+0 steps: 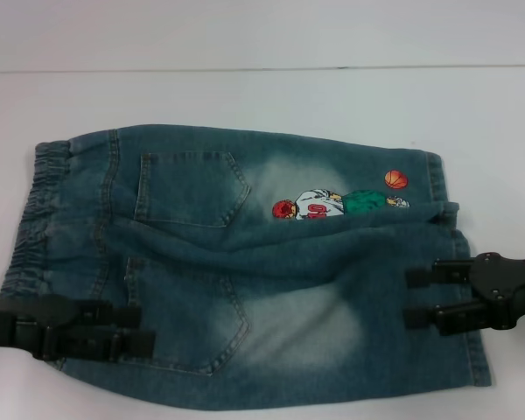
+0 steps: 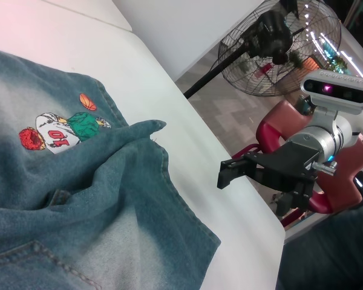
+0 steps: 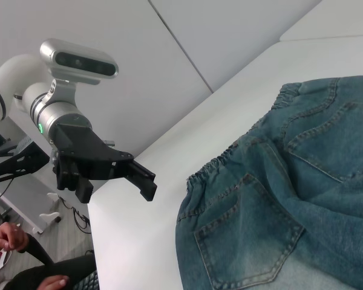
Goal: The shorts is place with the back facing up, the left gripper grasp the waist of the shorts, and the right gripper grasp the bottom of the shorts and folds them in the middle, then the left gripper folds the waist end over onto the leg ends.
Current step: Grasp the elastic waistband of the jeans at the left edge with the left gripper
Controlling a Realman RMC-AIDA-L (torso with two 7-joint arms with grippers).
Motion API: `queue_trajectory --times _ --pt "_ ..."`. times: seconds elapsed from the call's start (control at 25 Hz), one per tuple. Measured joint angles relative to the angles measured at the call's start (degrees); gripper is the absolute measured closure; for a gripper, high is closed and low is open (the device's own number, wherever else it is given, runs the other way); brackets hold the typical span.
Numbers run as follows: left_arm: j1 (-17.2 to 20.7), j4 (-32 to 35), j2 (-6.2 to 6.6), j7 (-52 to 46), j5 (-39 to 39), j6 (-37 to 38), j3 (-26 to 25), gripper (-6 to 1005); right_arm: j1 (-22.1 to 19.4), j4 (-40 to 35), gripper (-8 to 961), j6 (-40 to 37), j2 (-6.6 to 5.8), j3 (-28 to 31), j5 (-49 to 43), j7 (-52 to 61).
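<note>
The denim shorts [image 1: 245, 262] lie flat on the white table, back pockets up. The elastic waist [image 1: 33, 219] is at the left and the hemmed leg ends [image 1: 478, 359] at the right. The embroidered player [image 1: 319, 206] and orange ball [image 1: 395, 178] sit near the far hem. My left gripper [image 1: 136, 330] hovers open over the near waist-side pocket area, holding nothing. Open too, my right gripper [image 1: 417, 296] is over the near leg's hem end. The right wrist view shows the left gripper [image 3: 142, 176] off the waistband [image 3: 224, 160]. The left wrist view shows the right gripper [image 2: 225, 173] beyond the hem [image 2: 187, 205].
The white table [image 1: 245, 96] reaches well beyond the shorts at the back. Off the table stand a floor fan [image 2: 278, 48] and a red seat [image 2: 272, 127]. A person's hand [image 3: 6, 241] shows low beside the table edge.
</note>
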Motion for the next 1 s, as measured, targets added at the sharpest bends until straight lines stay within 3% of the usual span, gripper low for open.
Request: queue_trajectory --times 0.4,0.64,0.84,1.0 --pt "-0.18 0.33 0.26 -3.41 0.00 -0.50 -0.56 74 0.03 -0.01 14 0.10 -0.07 0.04 0.00 -0.30" --pt "-2.85 2.94 2.65 -19.54 1.47 -2.84 -4.68 80 0.14 0.00 14 0.42 -0.14 0.08 0.01 -0.66" --pt "-5.53 5.13 5.17 -30.54 11.43 -7.95 -5.51 85 0.24 -0.08 15 0.81 -0.31 0.09 0.01 -2.05" --pt "-7.42 5.16 6.00 -33.88 17.84 -8.69 -6.10 89 0.38 -0.34 15 0.90 -0.35 0.09 0.01 -2.12"
